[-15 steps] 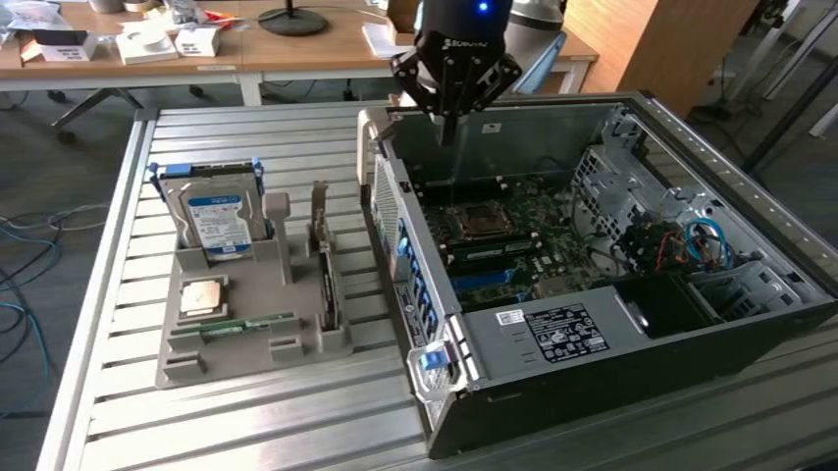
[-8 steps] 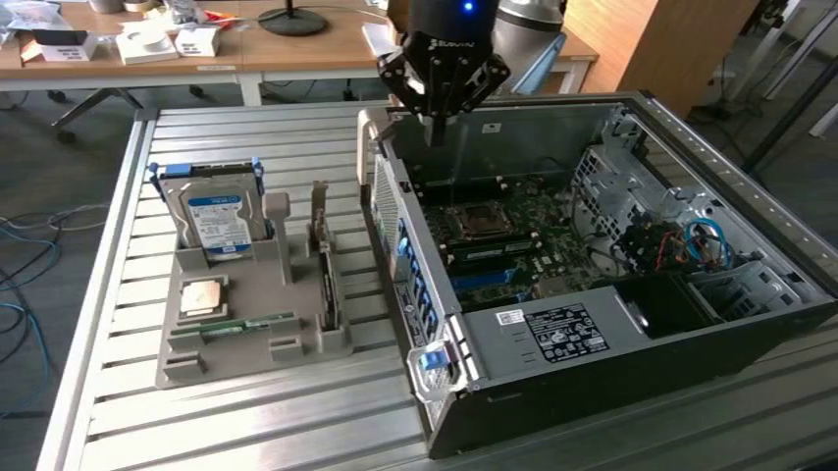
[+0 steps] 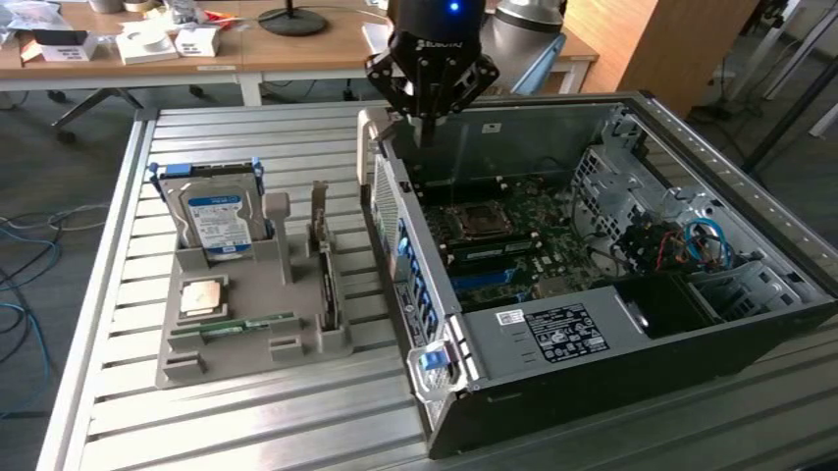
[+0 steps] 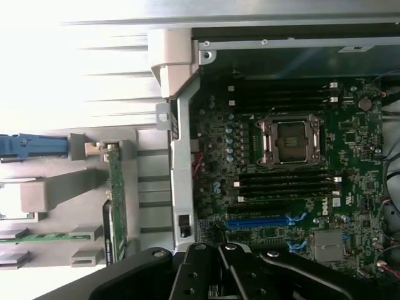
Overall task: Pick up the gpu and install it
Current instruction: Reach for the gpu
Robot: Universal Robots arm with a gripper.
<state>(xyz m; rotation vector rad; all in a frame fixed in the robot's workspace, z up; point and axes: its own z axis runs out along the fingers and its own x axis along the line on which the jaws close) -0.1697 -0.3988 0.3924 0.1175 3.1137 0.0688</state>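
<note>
Slatted metal table [image 3: 235, 412], clenched empty hand [image 3: 426, 126] over computer case [image 3: 615, 343] rim, gpu [image 3: 322, 257] apart, upright in gray tray [image 3: 242, 348]

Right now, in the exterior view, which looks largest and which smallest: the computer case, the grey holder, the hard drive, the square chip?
Largest to smallest:
1. computer case
2. grey holder
3. hard drive
4. square chip

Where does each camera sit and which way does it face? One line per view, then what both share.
Exterior view: off the arm, raised, looking down at the tray, gpu and open computer case; the hand hangs above the case.
Wrist view: on the wrist, looking down at the motherboard; the hand's dark links show.
Shared: case, CPU socket, tray.
</note>
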